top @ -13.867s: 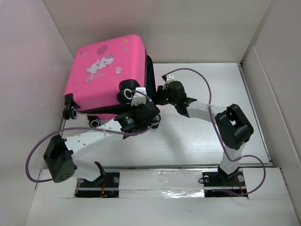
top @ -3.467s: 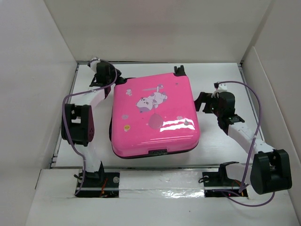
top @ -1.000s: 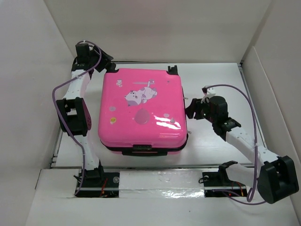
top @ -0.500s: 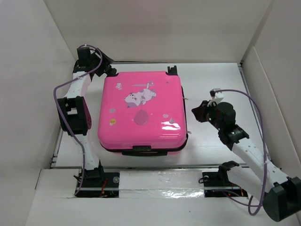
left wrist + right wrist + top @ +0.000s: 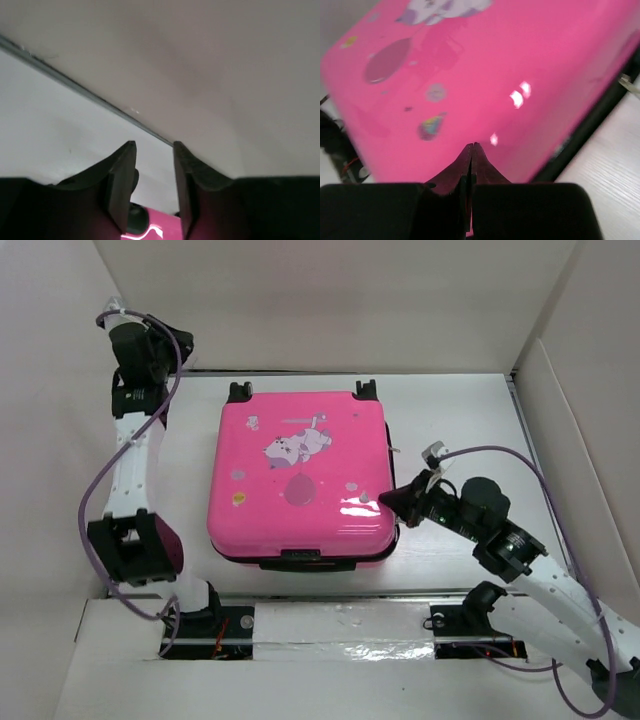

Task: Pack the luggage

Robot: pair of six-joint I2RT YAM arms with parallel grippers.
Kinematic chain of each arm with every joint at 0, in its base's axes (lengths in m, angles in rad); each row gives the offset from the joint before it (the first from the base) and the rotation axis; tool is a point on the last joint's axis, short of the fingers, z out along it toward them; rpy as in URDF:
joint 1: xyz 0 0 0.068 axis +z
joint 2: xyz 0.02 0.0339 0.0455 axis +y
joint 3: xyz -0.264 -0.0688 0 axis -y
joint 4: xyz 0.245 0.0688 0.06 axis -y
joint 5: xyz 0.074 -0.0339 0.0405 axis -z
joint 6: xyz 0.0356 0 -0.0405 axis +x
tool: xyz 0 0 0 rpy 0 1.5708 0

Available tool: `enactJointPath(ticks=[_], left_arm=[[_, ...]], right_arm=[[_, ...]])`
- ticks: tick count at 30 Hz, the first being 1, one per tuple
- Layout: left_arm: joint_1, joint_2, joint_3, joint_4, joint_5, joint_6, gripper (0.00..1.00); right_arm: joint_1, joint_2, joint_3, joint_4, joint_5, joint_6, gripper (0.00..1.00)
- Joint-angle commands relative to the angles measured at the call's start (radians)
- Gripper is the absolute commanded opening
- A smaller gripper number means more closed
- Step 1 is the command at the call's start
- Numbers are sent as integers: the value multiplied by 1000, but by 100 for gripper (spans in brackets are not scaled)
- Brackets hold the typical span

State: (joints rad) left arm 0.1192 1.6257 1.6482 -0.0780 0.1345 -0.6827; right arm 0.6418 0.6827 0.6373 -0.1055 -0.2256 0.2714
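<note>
Found flat in the middle of the white table (image 5: 450, 410), sticker side up and lid shut: small, bright pink hard-shell suitcase (image 5: 298, 480); contents hidden. At its right side, contact unclear: black right gripper (image 5: 471, 146), pressed together, pinching nothing. Far left, facing the wall (image 5: 200, 60): left gripper (image 5: 154, 146), part spread, empty. Likely risks: skidding off the glossy shell, or shoving the case sideways.

A robot lab's test cell: a white table (image 5: 470, 420) walled in by plain white panels (image 5: 340, 300).
</note>
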Motion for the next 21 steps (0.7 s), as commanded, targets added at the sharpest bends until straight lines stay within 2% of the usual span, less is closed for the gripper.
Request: enactJointPath(ticks=[1,3,5,6,9,13,15,21], left_arm=[[-26,-156,-54,124,-21,0,28],[-59,-193,-59,139,-27,8,7],[-59,-242,-74,180,20,-14,2],[-59,-259,-89,197,39,-27,2],[-68,-277,-88,176,80,-35,1],[-69,-283,-80,147,88,-21,0],[-69,-303,-76,138,79,-9,0],[-69,-363,-76,145,60,-6,0]], right_arm=[[128,9,131,-8,-69,-47,0],[243,60,180,1,-64,-60,0],[339,145,261,-9,-28,-98,0],[446,175,291,-23,79,-113,0],[585,283,396,-59,317,-146,0],[776,490,492,3,261,-155,0],[875,636,524,41,345,-158,0],[930,919,636,61,504,-130,0]])
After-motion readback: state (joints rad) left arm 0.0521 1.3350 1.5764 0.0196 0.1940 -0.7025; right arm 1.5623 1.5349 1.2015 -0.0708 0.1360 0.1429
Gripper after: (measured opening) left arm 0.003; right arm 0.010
